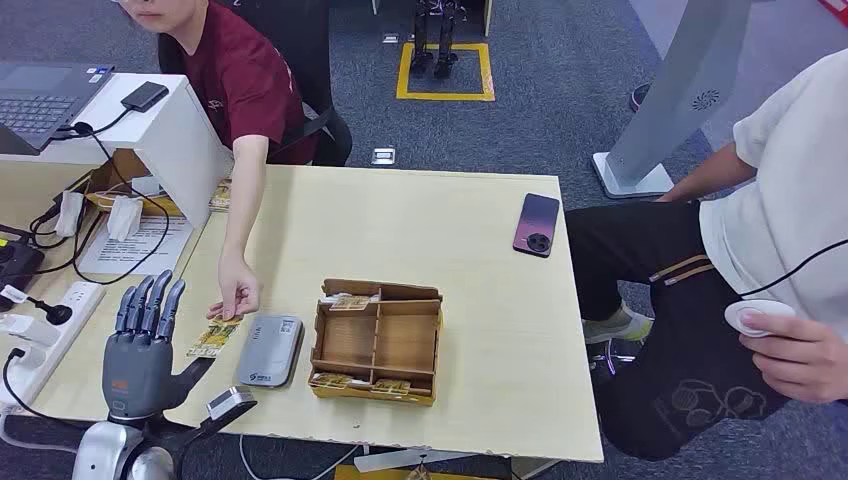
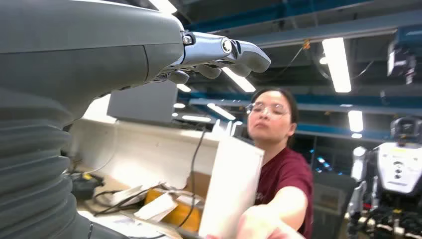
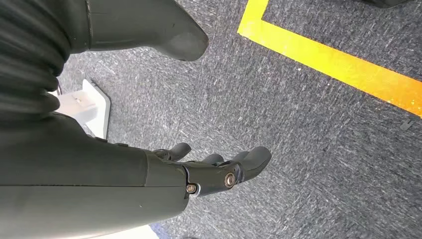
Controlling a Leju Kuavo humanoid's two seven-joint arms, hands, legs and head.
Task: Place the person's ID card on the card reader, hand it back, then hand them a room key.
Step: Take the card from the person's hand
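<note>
Card [image 1: 213,338] in person's fingers – beside left hand [image 1: 143,350] (fingers spread, empty), apart.

Near the tabletop's [image 1: 480,210] front edge we find the card reader [image 1: 270,350], with the compartmented box [image 1: 378,340] just to its right. The ID card [image 1: 213,338] is just left of the reader, in a person's hand [image 1: 236,297]. Our left hand [image 1: 145,350] stands upright by the front left corner. A phone [image 1: 537,224] lies near the right edge.
</note>
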